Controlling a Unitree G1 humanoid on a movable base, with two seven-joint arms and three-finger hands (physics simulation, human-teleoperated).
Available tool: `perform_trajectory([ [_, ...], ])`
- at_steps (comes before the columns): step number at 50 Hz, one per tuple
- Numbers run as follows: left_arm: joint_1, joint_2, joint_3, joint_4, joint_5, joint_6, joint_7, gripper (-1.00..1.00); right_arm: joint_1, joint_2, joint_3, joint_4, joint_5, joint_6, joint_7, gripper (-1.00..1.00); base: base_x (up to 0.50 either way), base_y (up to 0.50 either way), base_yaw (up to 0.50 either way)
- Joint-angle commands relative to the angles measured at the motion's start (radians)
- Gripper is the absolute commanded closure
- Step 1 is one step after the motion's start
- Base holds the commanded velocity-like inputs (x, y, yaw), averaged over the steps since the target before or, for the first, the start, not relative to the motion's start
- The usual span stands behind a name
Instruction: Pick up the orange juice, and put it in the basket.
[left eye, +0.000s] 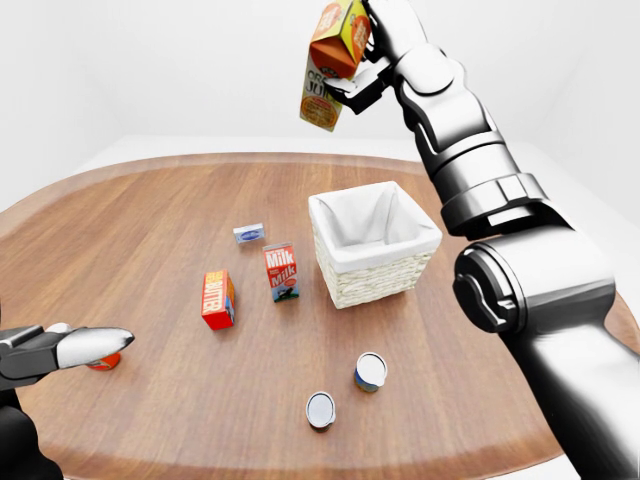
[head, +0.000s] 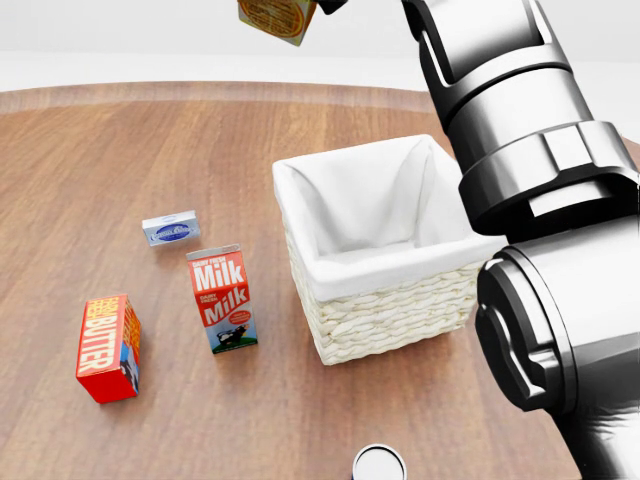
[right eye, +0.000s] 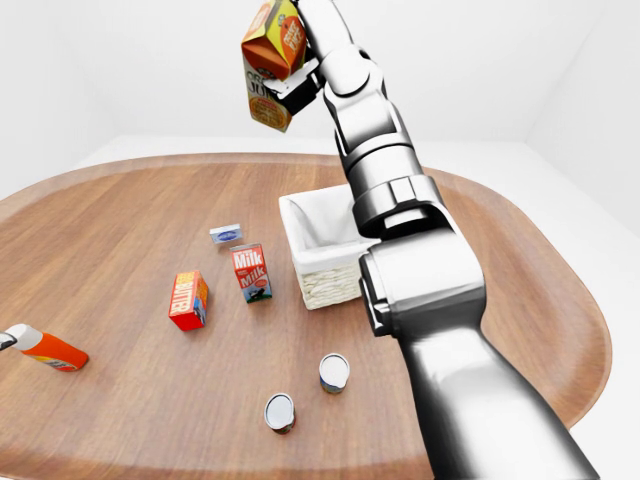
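Orange juice (left eye: 330, 68) high above basket (left eye: 372, 283)

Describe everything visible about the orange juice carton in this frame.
The orange juice carton is a gable-topped box, orange and yellow with "Juice" lettering, seemingly printed cardboard. The right hand grips it high in the air, tilted, touching nothing else. In the left-eye view it appears above and slightly left of the white-lined wicker basket.

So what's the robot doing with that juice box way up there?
The right robot hand holds the juice up high, tilted, above the table. The basket sits empty below, so the juice is not in yet. The milk and butter stand beside the basket. The left robot hand waits low and open, holding nothing.
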Motion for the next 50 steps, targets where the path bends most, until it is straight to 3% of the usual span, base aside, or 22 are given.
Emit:
perform_trajectory([
  [1, 0.0, 0.001, 0.001, -0.002, -0.002, 0.0, 0.0, -1.0, -0.053, -0.052, -0.046, 0.145, -0.006, 0.0, -0.095, 1.0, 0.0, 0.0, 0.0],
  [50, 0.004, -0.001, 0.002, -0.011, -0.007, 0.0, -0.001, -1.0, 0.076, -0.039, -0.072, 0.211, -0.251, 0.0, -0.158, 1.0, 0.0, 0.0, 0.0],
])
